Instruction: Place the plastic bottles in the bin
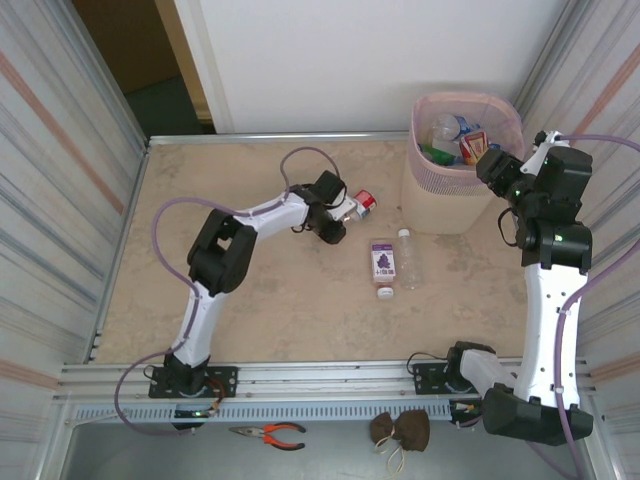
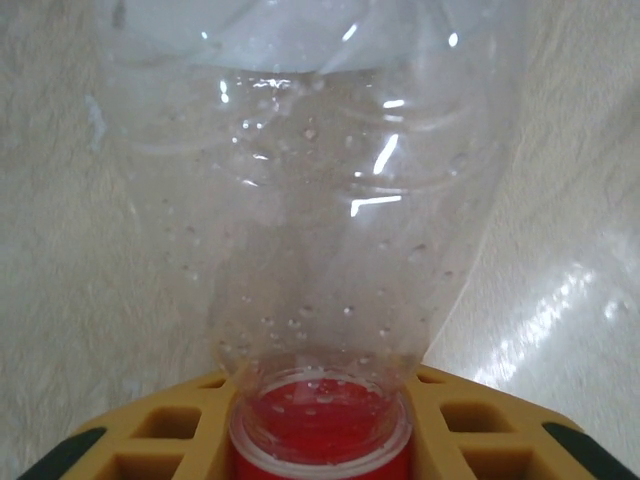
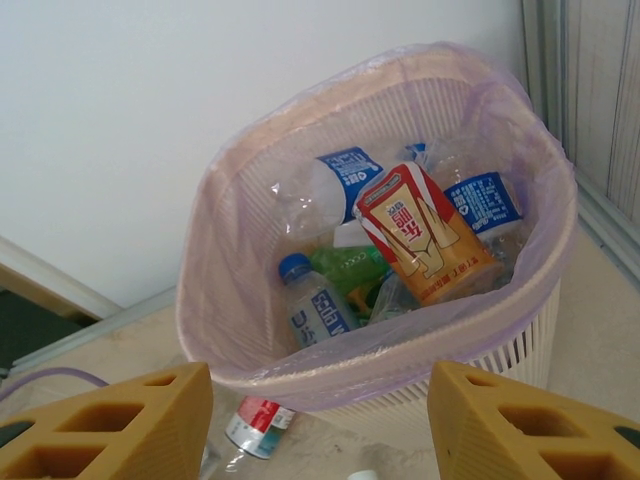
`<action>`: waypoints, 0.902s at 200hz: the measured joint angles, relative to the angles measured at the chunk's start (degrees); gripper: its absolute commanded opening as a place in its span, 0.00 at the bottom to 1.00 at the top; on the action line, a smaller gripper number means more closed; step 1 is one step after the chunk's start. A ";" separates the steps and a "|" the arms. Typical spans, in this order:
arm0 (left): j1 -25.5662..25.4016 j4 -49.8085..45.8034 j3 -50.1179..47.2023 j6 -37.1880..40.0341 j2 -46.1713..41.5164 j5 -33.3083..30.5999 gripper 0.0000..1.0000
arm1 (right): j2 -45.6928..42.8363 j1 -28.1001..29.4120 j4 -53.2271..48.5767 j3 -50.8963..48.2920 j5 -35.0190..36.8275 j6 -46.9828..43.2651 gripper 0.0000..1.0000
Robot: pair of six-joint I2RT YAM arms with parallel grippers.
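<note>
Grasping step under way: left gripper (image 1: 343,213) clenched on the red-capped neck of a clear plastic bottle (image 2: 320,200) lying on the beige tabletop (image 1: 250,300) left of the tall pink mesh bin (image 1: 465,100), right gripper (image 3: 320,395) released and empty beside that bin; next move likely calls for a lift and carry across to drop it inside.

Pink bin (image 1: 440,200) holds bottles (image 3: 425,235); perhaps three lie outside.

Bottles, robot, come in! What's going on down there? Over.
Left gripper shut on red-capped clear bottle. Right gripper open, empty, by bin. Purple-labelled bottle and plain clear bottle loose on table. Nothing seen blocking the bin.
</note>
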 measured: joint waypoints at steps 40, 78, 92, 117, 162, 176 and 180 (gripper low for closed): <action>0.00 1.03 -5.97 -1.51 -8.70 0.07 0.30 | -1.75 0.57 0.13 0.00 -1.95 1.57 0.57; 0.00 5.40 -11.41 -4.00 -19.74 2.84 0.30 | -2.45 0.90 2.62 -0.98 -7.67 4.92 0.59; 0.00 7.63 -13.40 -4.98 -23.30 5.31 0.30 | -2.47 0.90 4.33 -2.14 -10.60 6.91 0.60; 0.00 12.02 -16.83 -6.56 -28.33 11.34 0.30 | -1.81 1.07 7.50 -3.93 -16.74 11.06 0.62; -1.03 18.21 -19.04 -8.07 -32.85 22.77 0.30 | 2.01 2.01 11.61 -4.13 -25.00 16.02 0.73; -1.70 18.91 -18.80 -8.17 -33.16 25.33 0.30 | 3.08 2.40 12.20 -4.13 -26.95 16.94 0.76; -1.95 19.04 -18.64 -8.17 -33.16 26.03 0.30 | 3.28 2.51 12.39 -4.13 -27.34 17.03 0.77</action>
